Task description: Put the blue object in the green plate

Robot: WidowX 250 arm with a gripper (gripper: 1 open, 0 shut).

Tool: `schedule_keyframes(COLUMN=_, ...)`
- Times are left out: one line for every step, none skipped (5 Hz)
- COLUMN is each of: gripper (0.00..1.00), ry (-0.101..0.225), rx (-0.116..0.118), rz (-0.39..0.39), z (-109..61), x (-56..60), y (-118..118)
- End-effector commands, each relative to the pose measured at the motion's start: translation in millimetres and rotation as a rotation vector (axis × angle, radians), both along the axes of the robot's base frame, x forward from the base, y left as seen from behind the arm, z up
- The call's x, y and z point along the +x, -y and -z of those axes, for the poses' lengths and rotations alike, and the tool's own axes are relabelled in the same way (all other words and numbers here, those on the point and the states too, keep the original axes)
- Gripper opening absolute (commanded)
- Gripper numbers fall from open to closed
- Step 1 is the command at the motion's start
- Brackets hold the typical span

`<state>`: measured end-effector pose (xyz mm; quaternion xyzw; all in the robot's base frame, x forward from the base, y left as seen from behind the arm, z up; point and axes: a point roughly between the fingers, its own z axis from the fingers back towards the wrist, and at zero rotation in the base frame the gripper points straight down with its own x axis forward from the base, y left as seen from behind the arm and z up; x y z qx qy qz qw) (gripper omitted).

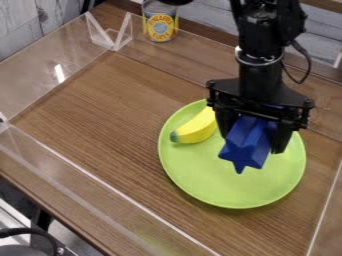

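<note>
Wood-grained tabletop, brown planks running lengthwise. Black angular gripper reaches down over plate's far right part; fingers partly spread around blue object, contact unclear. Green plate: round, shallow, smooth lime plastic, near tabletop's right edge. Curved yellow banana lies at plate's far left rim. Blue object: matte, pointed, star-like block, over plate right of banana; whether touching plate, cannot tell.

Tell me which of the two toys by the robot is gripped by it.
The blue star-like block, between the gripper's fingers; the yellow banana lies beside it, ungripped.
</note>
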<state>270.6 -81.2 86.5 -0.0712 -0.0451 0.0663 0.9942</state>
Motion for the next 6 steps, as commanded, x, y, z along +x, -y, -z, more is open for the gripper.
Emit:
schedule_keyframes(gripper=1.00, ry=0.059, rx=-0.013, rz=-0.013, z=-14.7, x=3.9, y=-3.0)
schedule_keyframes(gripper=1.00, ry=0.060, rx=-0.014, rz=-0.017, z=-14.8, x=3.9, y=-3.3)
schedule_keyframes(gripper=1.00, ry=0.062, rx=-0.015, rz=-0.021, z=-14.8, x=3.7, y=-3.6)
schedule_keyframes(gripper=1.00, ry=0.062, rx=-0.015, rz=-0.025, z=-14.8, x=3.5, y=-3.8)
schedule_keyframes(gripper=1.00, ry=0.063, rx=-0.016, rz=-0.029, z=-15.1, x=3.3, y=-4.1)
schedule_keyframes(gripper=1.00, ry=0.064, rx=-0.017, rz=-0.032, z=-15.4, x=3.2, y=-4.4)
